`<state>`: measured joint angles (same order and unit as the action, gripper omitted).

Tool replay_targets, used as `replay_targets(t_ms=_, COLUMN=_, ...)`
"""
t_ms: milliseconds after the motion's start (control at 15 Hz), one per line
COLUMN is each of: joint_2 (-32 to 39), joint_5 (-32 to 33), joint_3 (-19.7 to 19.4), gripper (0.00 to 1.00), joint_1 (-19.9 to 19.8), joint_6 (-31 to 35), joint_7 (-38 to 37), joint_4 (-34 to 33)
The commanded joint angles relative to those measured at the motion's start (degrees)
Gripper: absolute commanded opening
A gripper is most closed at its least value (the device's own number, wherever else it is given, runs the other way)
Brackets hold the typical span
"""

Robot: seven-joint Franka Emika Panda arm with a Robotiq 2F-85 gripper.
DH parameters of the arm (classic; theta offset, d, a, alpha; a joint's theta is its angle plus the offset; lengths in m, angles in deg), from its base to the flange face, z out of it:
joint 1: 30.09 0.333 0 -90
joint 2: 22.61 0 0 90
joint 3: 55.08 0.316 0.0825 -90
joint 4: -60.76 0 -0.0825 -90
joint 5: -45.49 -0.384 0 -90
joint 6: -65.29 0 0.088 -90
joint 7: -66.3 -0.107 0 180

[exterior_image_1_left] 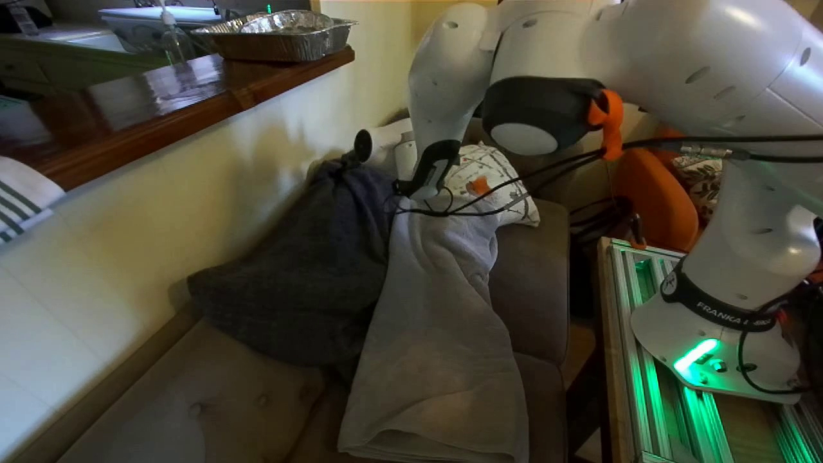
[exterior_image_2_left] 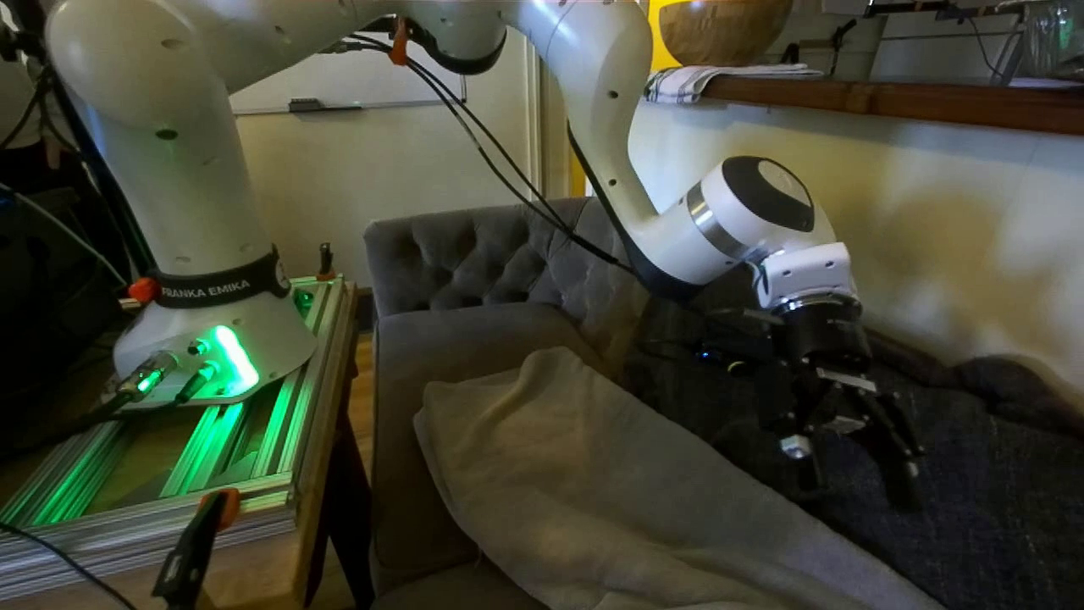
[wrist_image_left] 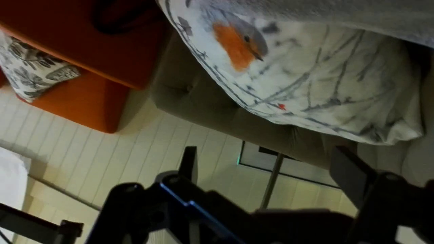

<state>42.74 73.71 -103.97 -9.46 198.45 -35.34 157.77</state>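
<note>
The pincer [exterior_image_2_left: 855,491] is released, its fingers [exterior_image_2_left: 901,487] spread with nothing between them; in an exterior view they hang before the dark cloth [exterior_image_2_left: 999,474], though I can't tell whether the tips touch it; the light blanket [exterior_image_2_left: 610,500] lies on the sofa [exterior_image_2_left: 474,335] at nine o'clock from them; lowering with fingers so splayed could snag a fold of the dark cloth, and a sweep toward nine o'clock could shove the light blanket off the sofa's front edge; the black cables [exterior_image_2_left: 597,252] trail off the arm [exterior_image_2_left: 605,110], so a long reach might hook them on the fabric; in the wrist view the bird pillow [wrist_image_left: 305,74] sits toward one o'clock from the fingers, near enough that a careless swing could knock it; farther off, an orange chair [wrist_image_left: 95,101] stands at ten o'clock; farthest, in an exterior view, a foil tray [exterior_image_1_left: 276,48] rests on the wooden ledge [exterior_image_1_left: 161,119] at eleven o'clock from the blanket.
</note>
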Motion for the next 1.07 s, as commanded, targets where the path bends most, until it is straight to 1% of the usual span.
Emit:
replay_targets(t_ms=0, joint_2=-10.06, joint_5=-1.13, joint_3=4.17, gripper=1.0, joint_1=0.72, joint_6=-0.15, joint_7=-0.43, joint_4=12.56)
replay_targets(t_ms=267, joint_2=-15.35, joint_5=-2.55, joint_3=8.93, gripper=1.0, joint_1=-1.11, joint_6=3.08, joint_7=-4.64, joint_4=22.48)
replay_targets(t_ms=400, joint_2=-15.68, joint_5=-3.93, joint_3=12.27, gripper=1.0, joint_1=-3.66, joint_6=6.55, joint_7=-6.21, joint_4=26.14)
replay_targets(t_ms=467, joint_2=-15.26, joint_5=-5.07, joint_3=14.27, gripper=1.0, joint_1=-5.43, joint_6=7.85, joint_7=-6.26, joint_4=26.71)
replay_targets(t_ms=533, joint_2=-13.11, joint_5=-2.08, joint_3=11.97, gripper=1.0, joint_1=-3.44, joint_6=3.71, joint_7=-5.82, joint_4=22.45)
replay_targets(t_ms=667, joint_2=-12.94, joint_5=-3.24, joint_3=13.88, gripper=1.0, joint_1=-4.88, joint_6=6.05, joint_7=-6.37, joint_4=24.62)
replay_targets(t_ms=1000, joint_2=-13.64, joint_5=-3.5, joint_3=14.16, gripper=1.0, joint_1=-5.48, joint_6=6.48, joint_7=-6.41, joint_4=24.89)
